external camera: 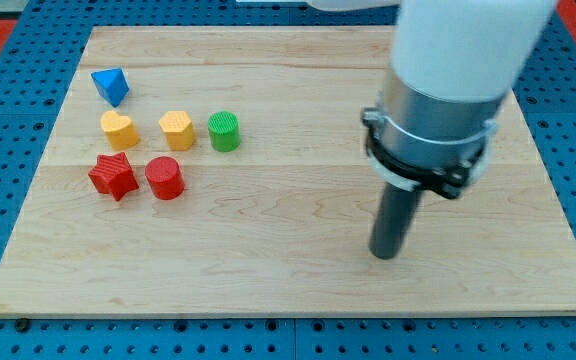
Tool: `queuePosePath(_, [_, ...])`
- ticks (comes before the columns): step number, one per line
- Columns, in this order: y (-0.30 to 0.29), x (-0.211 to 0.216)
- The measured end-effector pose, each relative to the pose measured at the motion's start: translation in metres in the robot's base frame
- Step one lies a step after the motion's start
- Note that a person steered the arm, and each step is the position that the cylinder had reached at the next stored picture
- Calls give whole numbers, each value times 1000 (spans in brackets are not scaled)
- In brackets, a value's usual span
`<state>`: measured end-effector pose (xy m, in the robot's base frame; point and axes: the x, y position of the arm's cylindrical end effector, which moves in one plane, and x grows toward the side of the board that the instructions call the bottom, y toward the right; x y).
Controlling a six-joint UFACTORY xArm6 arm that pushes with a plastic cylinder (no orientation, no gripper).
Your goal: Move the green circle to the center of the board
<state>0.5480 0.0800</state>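
Your green circle (224, 131) is a short upright cylinder with a ribbed side and a flat top, standing on its end in the left half of the table (288, 270), toward the view's top. It looks like a small, stiff plastic piece — light, I judge, and likely to slide readily on the smooth wood. A round wall gives no flat face to push on, so an off-centre contact would probably send it skidding sideways or rolling off the line. Meet it squarely on its left side, the side facing away from the board's middle, and drive to the view's right and slightly down.

Just to its left sits a yellow block (177, 129) of roughly hexagonal shape, close but apart from it; further left is a yellow heart (119, 128). Below these stand a red cylinder (165, 178) and a red star (112, 176), and a blue block (111, 85) with slanted faces lies toward the view's top left. The gap between the green circle and the yellow block is narrow, so you will have little room to come in behind it.

The tool is a plain rod with nothing to open or close; it holds nothing. My tip (384, 254) rests on the right half of the table, well apart from every block and to the right and below the green circle. The move has not begun.
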Motion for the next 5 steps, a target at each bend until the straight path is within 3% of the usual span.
queuePosePath(1, [-29,-40])
queuePosePath(3, [-90,-162])
queuePosePath(4, [-128,-182])
queuePosePath(5, [-178,-175])
